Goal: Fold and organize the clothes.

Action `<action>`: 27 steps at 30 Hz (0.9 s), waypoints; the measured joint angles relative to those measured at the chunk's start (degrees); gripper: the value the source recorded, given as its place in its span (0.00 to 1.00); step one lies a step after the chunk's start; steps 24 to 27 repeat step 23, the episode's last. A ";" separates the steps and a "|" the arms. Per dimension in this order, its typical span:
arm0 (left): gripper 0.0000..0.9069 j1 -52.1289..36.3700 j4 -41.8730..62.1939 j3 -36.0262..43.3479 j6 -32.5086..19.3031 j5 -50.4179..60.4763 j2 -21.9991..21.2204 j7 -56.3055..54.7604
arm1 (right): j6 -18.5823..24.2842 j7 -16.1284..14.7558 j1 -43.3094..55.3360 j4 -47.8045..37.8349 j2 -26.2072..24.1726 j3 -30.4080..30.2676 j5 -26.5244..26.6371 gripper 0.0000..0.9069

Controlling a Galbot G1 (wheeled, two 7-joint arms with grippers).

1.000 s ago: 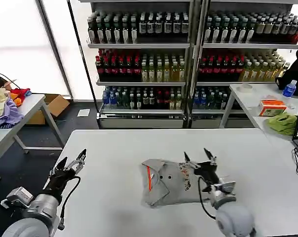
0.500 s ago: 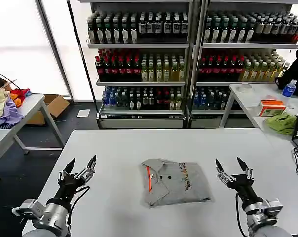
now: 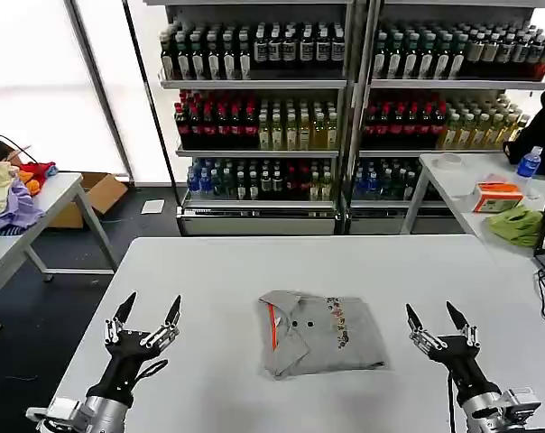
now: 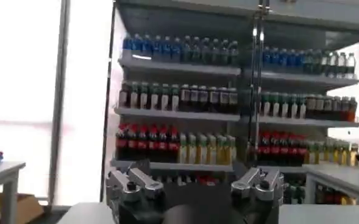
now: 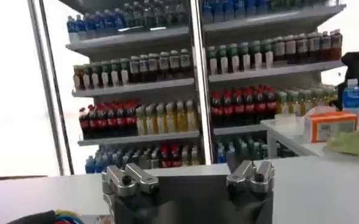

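The folded grey shirt is lying on the worktop between the left pincer and the right pincer, both standing wide apart and holding nothing.

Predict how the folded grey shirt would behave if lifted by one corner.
The folded grey shirt is probably floppy: soft cotton folds lying flat on the table. Lifted by one corner, it would likely unfold and drape. It seems light, so pushing may bunch it.

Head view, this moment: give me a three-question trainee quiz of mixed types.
1. True or false: the left gripper is gripping the folded light grey cotton shirt.
2. The shirt's orange inner collar faces which gripper's side?
3. The right gripper is: A) open, clear of the shirt; B) shut on a sleeve; C) resting on the collar.

Key: 1 false; 2 the left gripper's; 3 A.
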 measured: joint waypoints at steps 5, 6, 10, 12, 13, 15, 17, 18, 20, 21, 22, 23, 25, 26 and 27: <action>1.00 1.40 0.20 -1.19 -1.87 3.62 -1.75 1.76 | 0.90 -0.84 -1.24 0.03 0.30 -0.48 -0.29 1.00; 1.00 1.55 0.19 -1.34 -2.01 3.96 -2.10 1.94 | 1.10 -1.02 -1.35 0.02 0.37 -0.63 -0.48 1.00; 1.00 1.67 0.59 -2.23 -2.57 4.82 -3.06 2.66 | 1.84 -1.86 -1.44 -0.59 0.75 -1.45 -1.41 1.00; 1.00 2.00 0.72 -2.70 -2.70 5.42 -3.18 2.86 | 2.03 -2.27 -1.73 -0.73 0.90 -1.86 -1.94 1.00; 1.00 2.19 0.72 -2.90 -2.73 5.64 -3.16 3.06 | 2.15 -2.49 -1.89 -0.73 0.95 -2.08 -2.19 1.00; 1.00 2.55 0.69 -3.24 -2.92 6.01 -3.26 3.44 | 2.41 -2.73 -2.17 -0.73 1.08 -2.43 -2.45 1.00; 1.00 2.82 0.59 -3.54 -2.92 6.48 -3.44 3.81 | 2.67 -2.94 -2.24 -0.82 1.21 -2.67 -2.75 1.00; 1.00 2.98 0.58 -3.58 -2.92 6.68 -3.55 3.90 | 2.78 -3.06 -2.25 -0.94 1.28 -2.78 -2.89 1.00; 1.00 3.28 0.56 -3.62 -2.91 7.01 -3.75 4.13 | 3.00 -3.27 -2.25 -1.08 1.45 -3.06 -3.26 1.00; 1.00 3.43 0.52 -3.69 -2.92 7.20 -3.86 4.17 | 3.06 -3.43 -2.29 -1.08 1.58 -3.22 -3.47 1.00; 1.00 3.63 0.44 -3.79 -2.92 7.42 -3.96 4.22 | 3.10 -3.49 -2.36 -1.08 1.74 -3.36 -3.65 1.00; 1.00 3.84 0.37 -3.94 -2.91 7.63 -4.02 4.36 | 3.12 -3.51 -2.43 -1.09 1.88 -3.47 -3.77 1.00; 1.00 3.84 0.37 -3.94 -2.91 7.63 -4.02 4.36 | 3.12 -3.51 -2.43 -1.09 1.88 -3.47 -3.77 1.00; 1.00 3.84 0.37 -3.94 -2.91 7.63 -4.02 4.36 | 3.12 -3.51 -2.43 -1.09 1.88 -3.47 -3.77 1.00; 1.00 3.84 0.37 -3.94 -2.91 7.63 -4.02 4.36 | 3.12 -3.51 -2.43 -1.09 1.88 -3.47 -3.77 1.00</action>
